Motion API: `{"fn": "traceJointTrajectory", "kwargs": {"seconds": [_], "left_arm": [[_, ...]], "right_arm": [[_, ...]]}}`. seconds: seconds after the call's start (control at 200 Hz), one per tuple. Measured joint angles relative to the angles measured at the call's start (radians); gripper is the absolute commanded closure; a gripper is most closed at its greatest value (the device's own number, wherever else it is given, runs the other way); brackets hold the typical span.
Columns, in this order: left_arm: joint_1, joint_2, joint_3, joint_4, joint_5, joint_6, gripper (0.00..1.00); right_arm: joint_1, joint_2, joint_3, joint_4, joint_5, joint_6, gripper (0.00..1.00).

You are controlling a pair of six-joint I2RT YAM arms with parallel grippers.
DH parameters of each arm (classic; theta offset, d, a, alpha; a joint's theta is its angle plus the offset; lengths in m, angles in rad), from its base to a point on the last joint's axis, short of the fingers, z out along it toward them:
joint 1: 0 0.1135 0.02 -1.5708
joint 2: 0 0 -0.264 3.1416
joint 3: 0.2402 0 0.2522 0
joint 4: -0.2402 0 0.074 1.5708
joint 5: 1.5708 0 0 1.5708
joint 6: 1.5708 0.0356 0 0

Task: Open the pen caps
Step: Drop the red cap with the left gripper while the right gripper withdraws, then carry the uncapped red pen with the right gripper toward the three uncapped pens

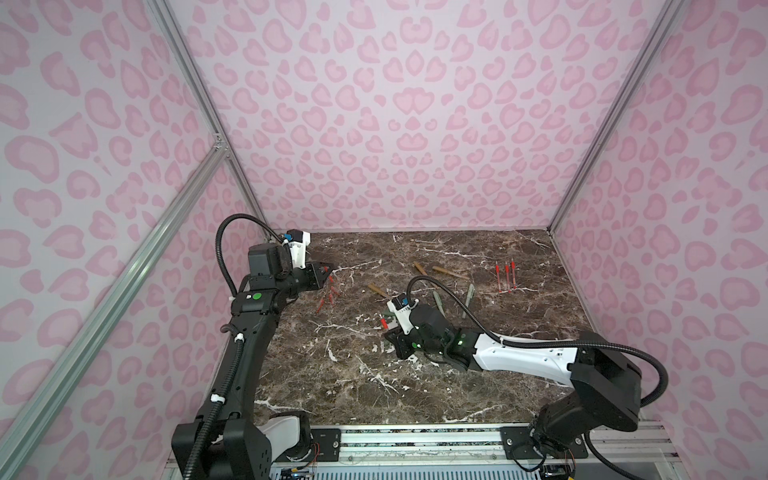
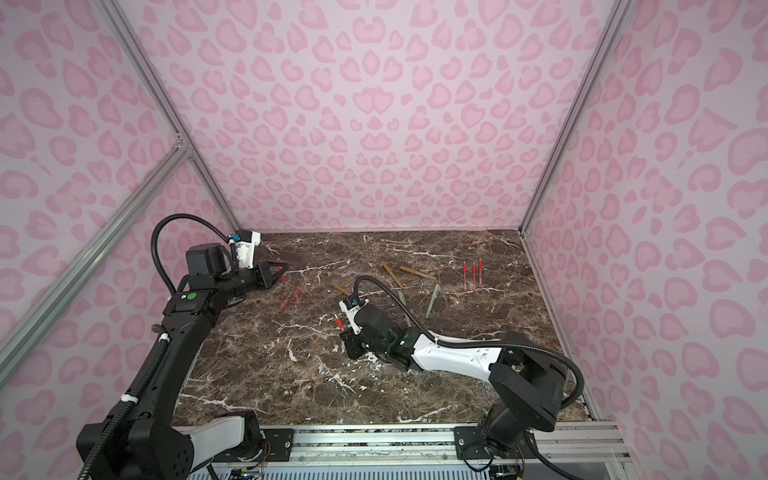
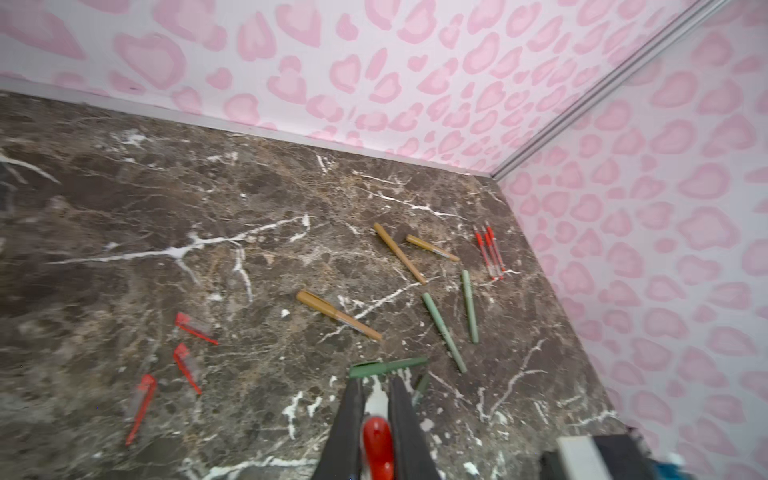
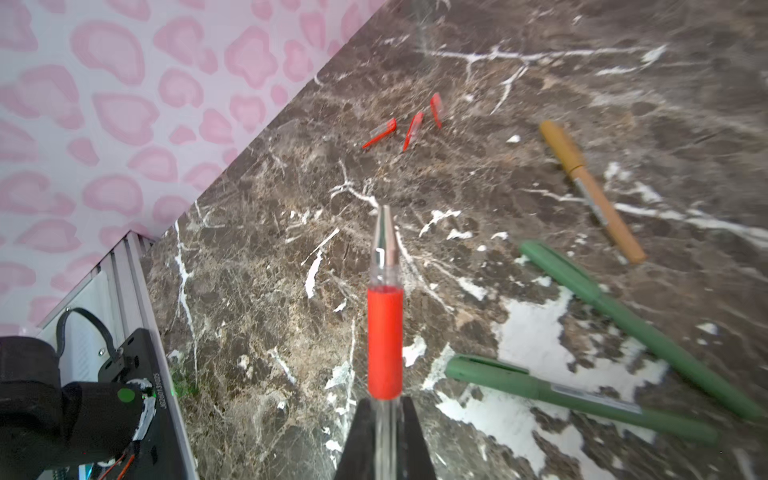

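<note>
Clamping left gripper (image 3: 377,388): closed, held rounded red plastic pen cap (image 3: 378,442) between fingers (image 3: 351,415), bottom centre.
Right gripper (image 4: 385,405): closed, pinched clear red-gripped pen (image 4: 385,332).

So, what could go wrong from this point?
The right gripper holds a red pen with a bare tip; it may mark the table when set down. The left gripper holds a red cap; dropped, it could roll away. The right arm is close to the green pens and might sweep them.

The right pincer (image 4: 385,406) clamps an uncapped red pen (image 4: 385,340), three loose red caps (image 4: 413,129) lying beyond it.
</note>
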State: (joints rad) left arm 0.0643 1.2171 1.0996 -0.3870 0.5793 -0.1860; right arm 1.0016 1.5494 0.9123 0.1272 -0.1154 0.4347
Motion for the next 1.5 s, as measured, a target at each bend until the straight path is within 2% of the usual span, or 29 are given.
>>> {"fn": "traceJointTrajectory", "kwargs": {"seconds": [0.105,0.23,0.52,0.98,1.195,1.5], "left_arm": [[0.001,0.047,0.01,-0.038,-0.119,0.076,0.96],[0.006,0.165,0.047,-0.101,-0.291,0.155,0.96],[0.008,0.367,0.093,-0.153,-0.5,0.264,0.95],[0.01,0.638,0.224,-0.234,-0.551,0.285,0.92],[0.01,0.7,0.259,-0.262,-0.561,0.292,0.9],[0.01,0.781,0.306,-0.27,-0.593,0.298,0.81]], "right_arm": [[-0.036,-0.067,-0.029,-0.045,-0.005,0.003,1.0],[-0.107,-0.178,-0.034,-0.119,0.049,0.017,1.0],[-0.236,-0.348,-0.053,-0.351,0.115,0.008,1.0],[-0.46,-0.531,-0.143,-0.512,0.114,-0.009,1.0],[-0.498,-0.56,-0.157,-0.532,0.089,-0.027,1.0],[-0.527,-0.593,-0.171,-0.549,0.081,-0.028,1.0]]}}
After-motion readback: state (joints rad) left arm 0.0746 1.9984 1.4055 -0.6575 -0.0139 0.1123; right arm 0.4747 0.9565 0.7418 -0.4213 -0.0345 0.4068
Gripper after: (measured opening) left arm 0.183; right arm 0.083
